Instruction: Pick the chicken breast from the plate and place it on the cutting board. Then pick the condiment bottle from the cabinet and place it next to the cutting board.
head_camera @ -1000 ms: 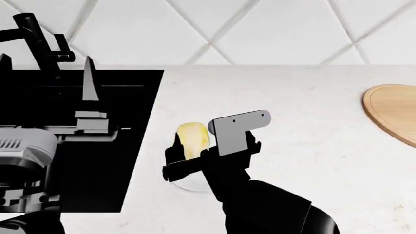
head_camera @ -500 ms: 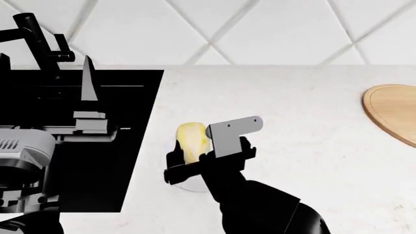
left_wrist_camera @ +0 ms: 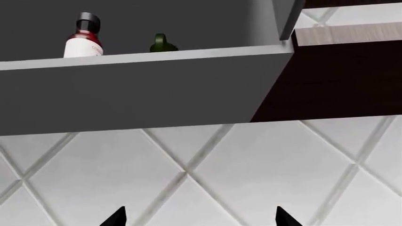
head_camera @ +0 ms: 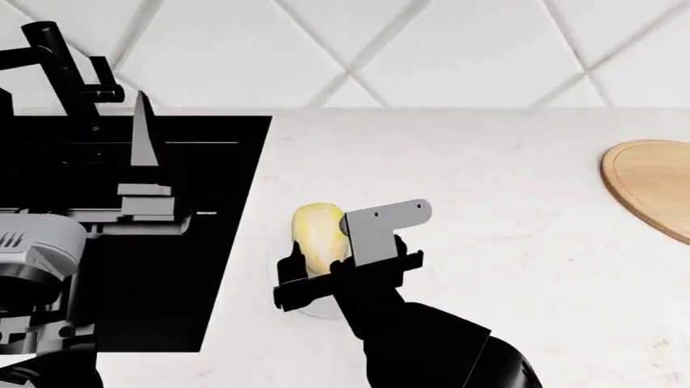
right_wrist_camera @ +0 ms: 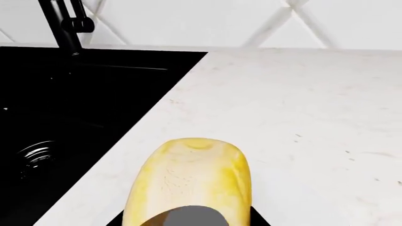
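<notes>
In the head view the right gripper (head_camera: 315, 271) sits low in the middle of the frame, over the white counter (head_camera: 496, 202). Its jaws stand on either side of the chicken breast (head_camera: 318, 234), but whether they press on it I cannot tell. The chicken breast lies on the plate (head_camera: 307, 309), of which only a thin white sliver shows below the gripper. Just to the left is the black sink (head_camera: 140, 234), with a black tap (head_camera: 65, 61) at the upper left. The cutting board (head_camera: 652, 186) lies at the far right edge of the frame, well apart from the plate.

The right wrist view shows the chicken breast (right_wrist_camera: 188, 181) filling the lower middle, pale yellow and lumpy, with the sink (right_wrist_camera: 75, 108) on the left.

In the left wrist view the left gripper (left_wrist_camera: 199, 219) shows only two dark fingertips (left_wrist_camera: 116, 217) at the bottom edge, set apart with nothing between them. At the upper left, the condiment bottle (left_wrist_camera: 83, 40) stands upright on the cabinet shelf (left_wrist_camera: 144, 56), near a small dark green object (left_wrist_camera: 162, 44).
</notes>
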